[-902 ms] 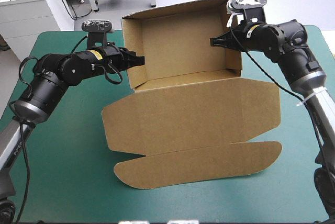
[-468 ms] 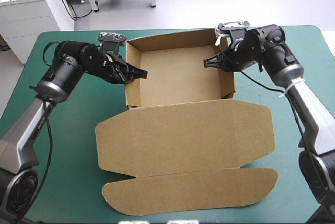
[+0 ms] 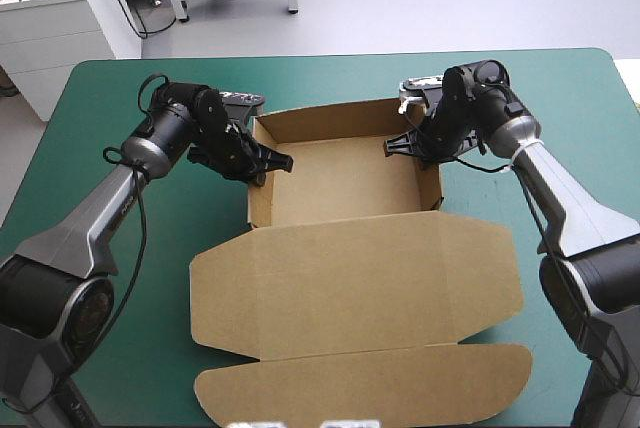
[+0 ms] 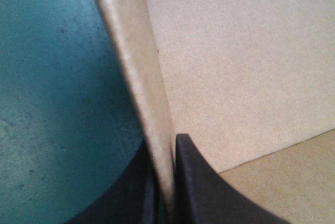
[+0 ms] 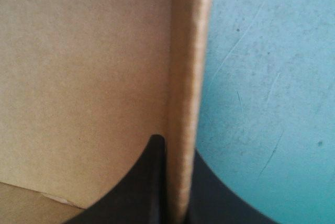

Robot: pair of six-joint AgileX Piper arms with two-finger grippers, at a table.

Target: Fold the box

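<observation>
**Q:** Where does the box lie, and in what form?

**A:** The box (image 3: pixel 350 248) rests on the teal-green cover (image 3: pixel 120 328), about midway between the table's left and right edges. Its far part stands as an open tray (image 3: pixel 340 176) with its walls raised. The lid (image 3: pixel 350 293) lies flat on the near side of the tray, and a rounded flap (image 3: pixel 360 388) lies flat beyond the lid, closest to the table's near edge.

**Q:** What is the state of the left gripper?

**A:** The left gripper (image 3: pixel 268 165) is all but closed on the tray's left wall (image 4: pixel 149 103), about midway along its length. One black finger (image 4: pixel 204 192) lies inside the tray against the board. The other is outside, over the cover, with the wall pinched between them.

**Q:** And the right gripper?

**A:** The right gripper (image 3: pixel 400 144) is likewise nearly closed, on the right wall (image 5: pixel 184 93), somewhat toward its far end. Its inner finger (image 5: pixel 149 182) sits against the wall's inside face and its outer finger (image 5: pixel 220 200) is on the cover side. The board's edge stands upright between them.
</observation>
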